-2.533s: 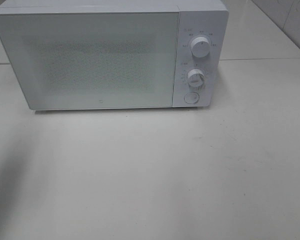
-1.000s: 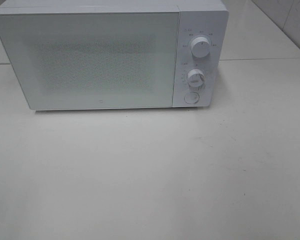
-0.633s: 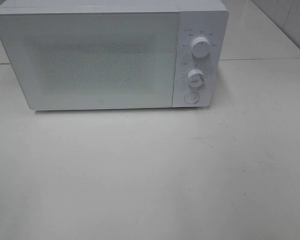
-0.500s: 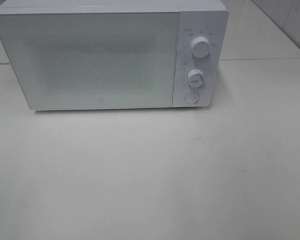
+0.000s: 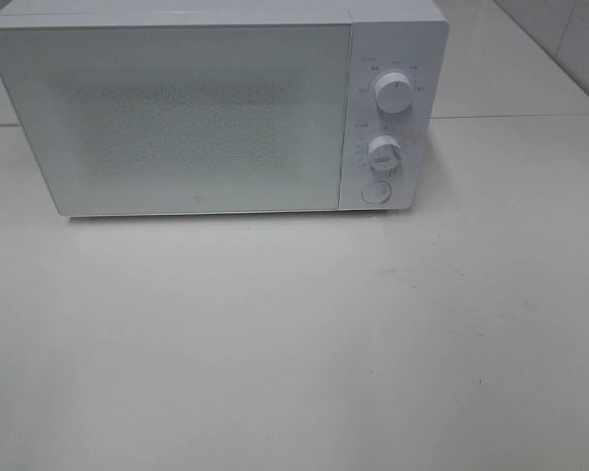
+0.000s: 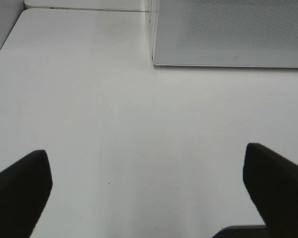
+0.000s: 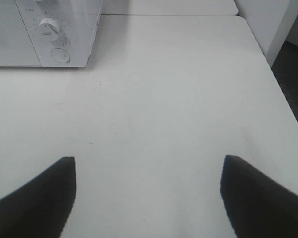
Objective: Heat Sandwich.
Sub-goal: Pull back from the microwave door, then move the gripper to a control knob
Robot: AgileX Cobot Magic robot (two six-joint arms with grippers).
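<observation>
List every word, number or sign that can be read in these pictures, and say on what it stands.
Small marks around the upper knob of the microwave: too small and blurred to read.
Scale marks around the lower knob: too small to read.
Tiny mark low on the door: unreadable.
So nothing is legible.

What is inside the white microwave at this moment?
Nothing inside can be seen. The microwave has its door shut, and the door's dotted, pale grey front lets nothing show through. Whether a sandwich is in there is hidden.
</observation>
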